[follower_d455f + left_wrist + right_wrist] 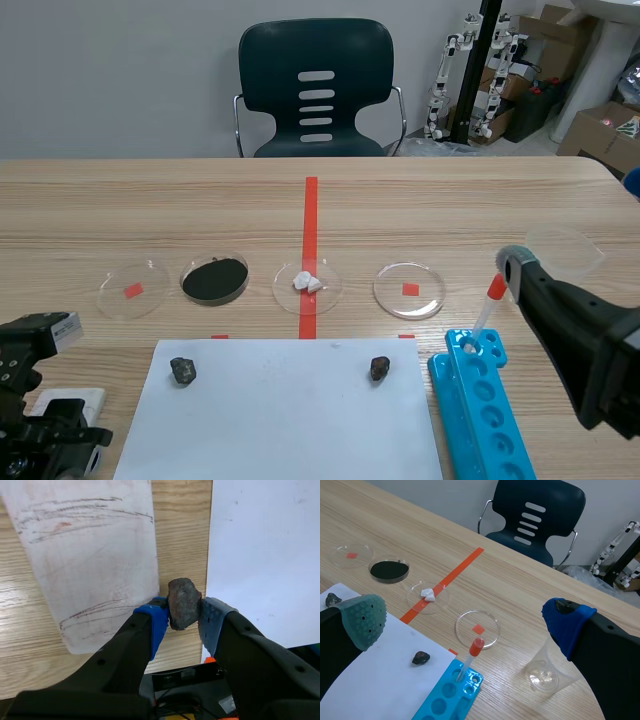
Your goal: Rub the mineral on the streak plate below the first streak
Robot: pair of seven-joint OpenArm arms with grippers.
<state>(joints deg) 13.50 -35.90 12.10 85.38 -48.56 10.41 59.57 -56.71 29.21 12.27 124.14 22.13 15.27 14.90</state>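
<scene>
In the left wrist view my left gripper (pixel 185 615) is shut on a brown-grey mineral (pixel 183 602), pinched between the blue pads. It is held over the strip of wood between the white streak plate (pixel 90 560) and the white paper (pixel 260 550), right at the plate's edge. The plate carries dark streaks (pixel 85 510) at its far end and fainter reddish streaks (pixel 95 612) nearer the gripper. In the scene view the left arm (pixel 40 425) sits low at the front left, with a corner of the streak plate (pixel 72 402) showing. My right gripper (pixel 467 625) is open above the table's right side.
Two dark minerals (pixel 182 371) (pixel 380 368) lie on the white paper (pixel 280 420). Behind it stand several petri dishes, one with black powder (pixel 215 280) and one with white chunks (pixel 307 284). A blue tube rack (pixel 480 410) holds a red-capped tube (pixel 490 300). A clear cup (pixel 565 250) stands at the right.
</scene>
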